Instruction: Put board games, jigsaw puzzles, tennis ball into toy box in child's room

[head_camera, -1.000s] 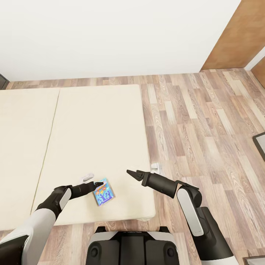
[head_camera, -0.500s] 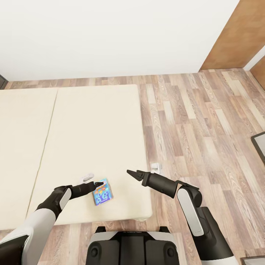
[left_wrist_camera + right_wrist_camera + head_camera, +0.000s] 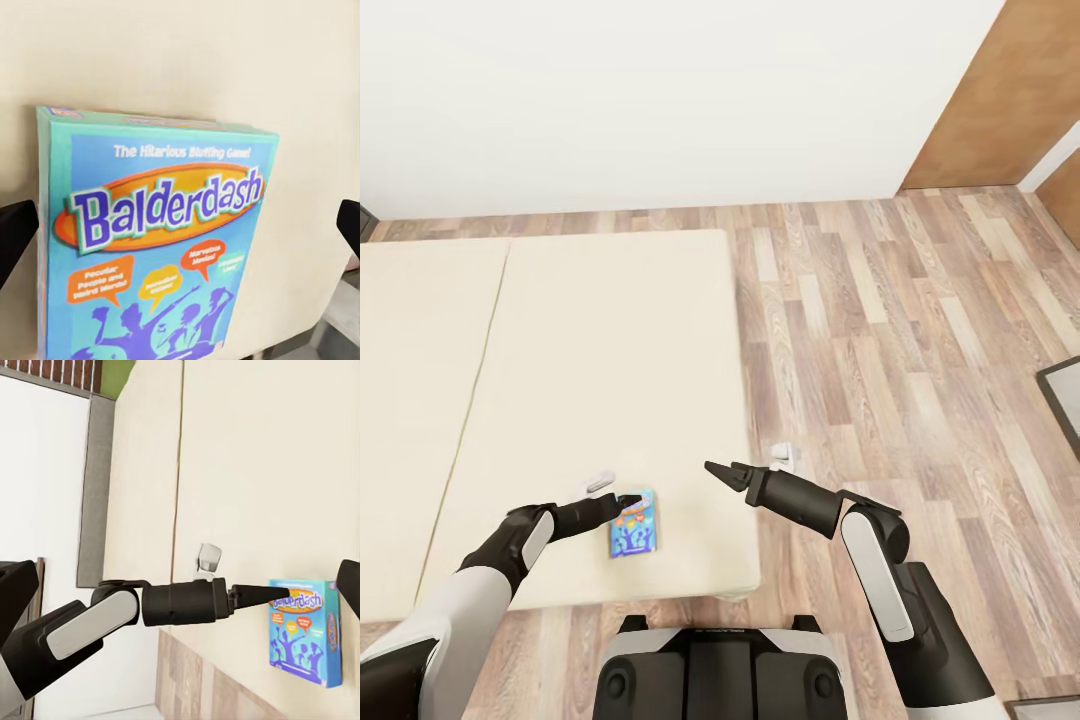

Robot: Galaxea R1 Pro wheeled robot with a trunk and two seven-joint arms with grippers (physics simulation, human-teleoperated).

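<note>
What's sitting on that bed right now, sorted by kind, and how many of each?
Board games: 1, the light blue Balderdash box near the bed's front edge
Total: 1

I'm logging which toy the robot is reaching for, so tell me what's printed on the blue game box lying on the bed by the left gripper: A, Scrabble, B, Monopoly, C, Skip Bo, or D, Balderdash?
D: in the left wrist view the light blue board game carries the word Balderdash in big purple letters on an orange oval, and it lies flat on the cream bed just ahead of the left gripper.
</note>
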